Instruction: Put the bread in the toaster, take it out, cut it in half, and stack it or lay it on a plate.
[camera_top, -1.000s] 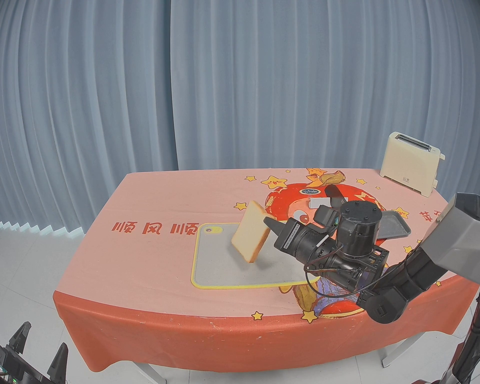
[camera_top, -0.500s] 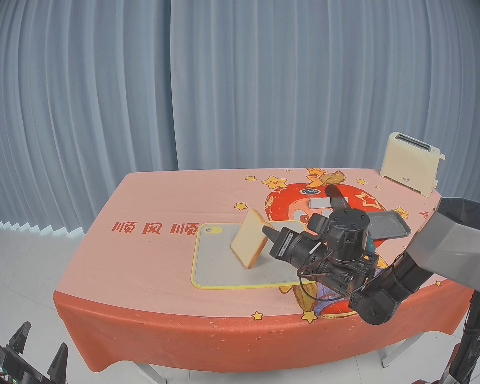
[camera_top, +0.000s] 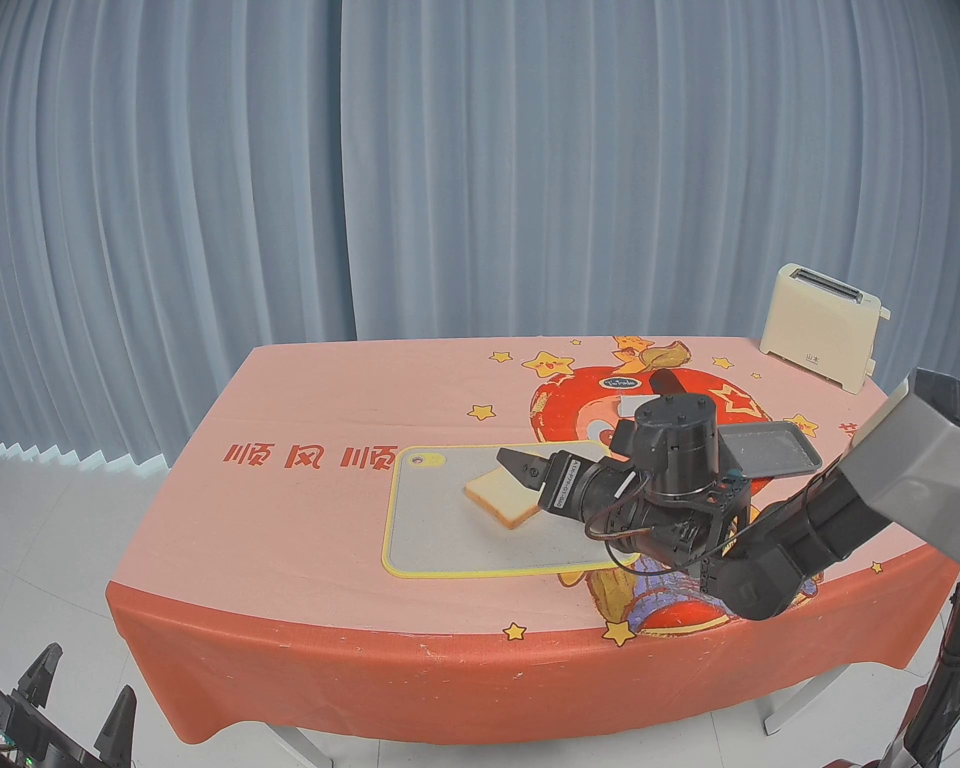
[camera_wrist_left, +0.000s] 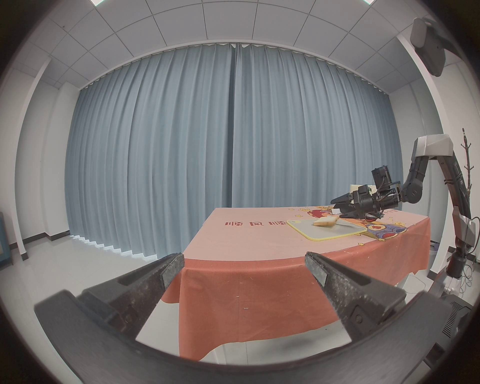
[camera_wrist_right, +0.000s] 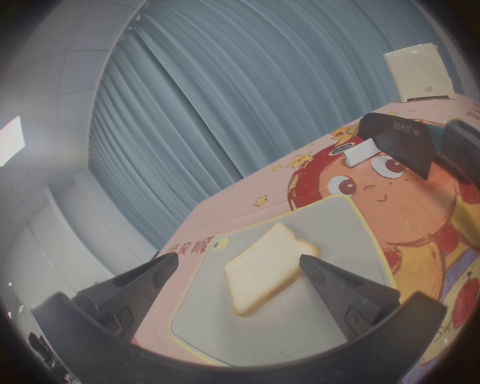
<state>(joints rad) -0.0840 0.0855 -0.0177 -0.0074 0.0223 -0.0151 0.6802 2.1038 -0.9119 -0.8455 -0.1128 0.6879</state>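
A slice of bread (camera_top: 497, 494) lies flat on the grey, yellow-rimmed cutting board (camera_top: 440, 530) at the table's middle. My right gripper (camera_top: 512, 470) hovers just over the slice's right edge, open, with nothing in it. In the right wrist view its fingers (camera_wrist_right: 345, 290) stand wide apart on either side of the bread (camera_wrist_right: 265, 267). The cream toaster (camera_top: 822, 325) stands at the far right corner. A dark grey plate (camera_top: 775, 448) sits right of the board. My left gripper (camera_top: 85, 678) hangs open, low and off the table's front left (camera_wrist_left: 244, 262).
A black-bladed knife (camera_wrist_right: 397, 141) lies behind the board, beside the plate. An orange cloth (camera_top: 300, 400) covers the table, whose left third is bare. Blue curtains close off the back.
The right gripper held the bread tilted above the board; it has come down, opened and let go, and the slice now lies flat. The left arm has not moved.
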